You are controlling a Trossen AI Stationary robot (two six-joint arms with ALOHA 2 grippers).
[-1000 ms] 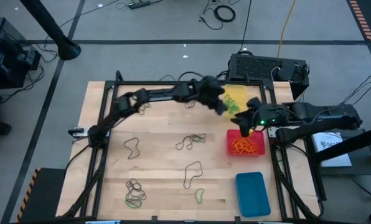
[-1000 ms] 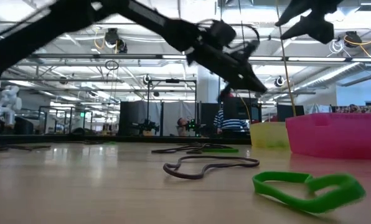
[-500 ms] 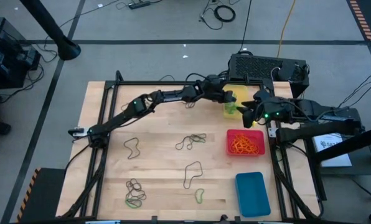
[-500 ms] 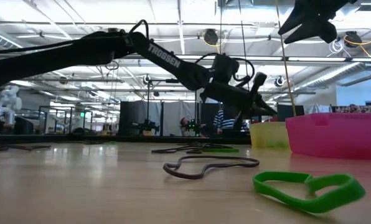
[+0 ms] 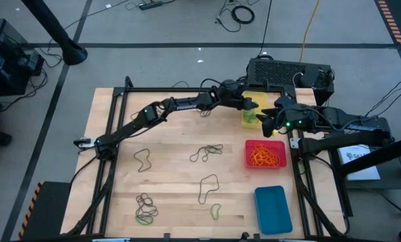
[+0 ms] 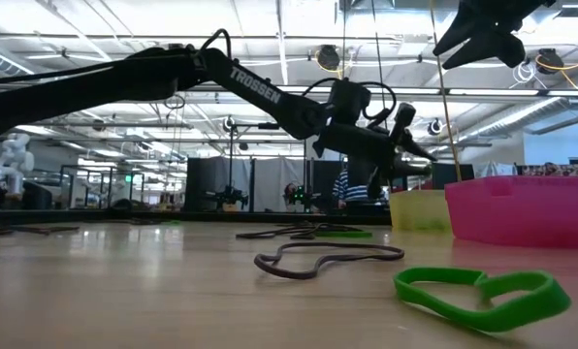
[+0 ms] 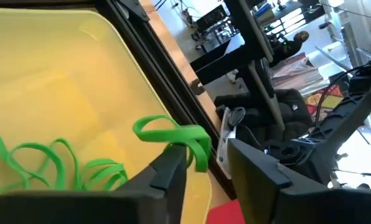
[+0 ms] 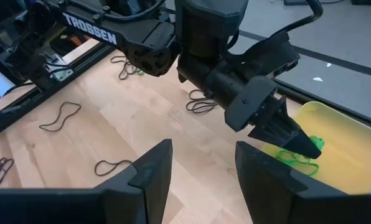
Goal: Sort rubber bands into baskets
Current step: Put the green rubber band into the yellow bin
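1. Little change is seen against half a second ago: the left gripper [image 5: 254, 105] is held as before over the yellow basket [image 5: 262, 99], and the right gripper [image 5: 266, 123] has stayed beside that basket, above the tabletop [image 5: 173, 144].
2. Against a full second ago, the left arm has been stretched out farther toward the yellow basket, and the right gripper has been drawn back off the red basket [image 5: 266, 154].
3. In the left wrist view the left gripper [image 7: 207, 165] is seen narrowly parted, with a green band [image 7: 173, 134] draped over one finger [image 7: 173, 168] above the basket's corner.
4. The right gripper [image 8: 198, 165] is seen partly open, with nothing between its fingers.
5. Three baskets are counted: yellow, red and blue [image 5: 273, 210].
6. Green bands [image 7: 55, 163] lie in the yellow basket; their number cannot be told.
7. An orange heap [image 5: 264, 158] fills the red basket; it cannot be counted.
8. On the tabletop at least three green bands [image 5: 215, 212] are made out, plus several dark loops [image 5: 208, 153] in tangles whose count is unclear.
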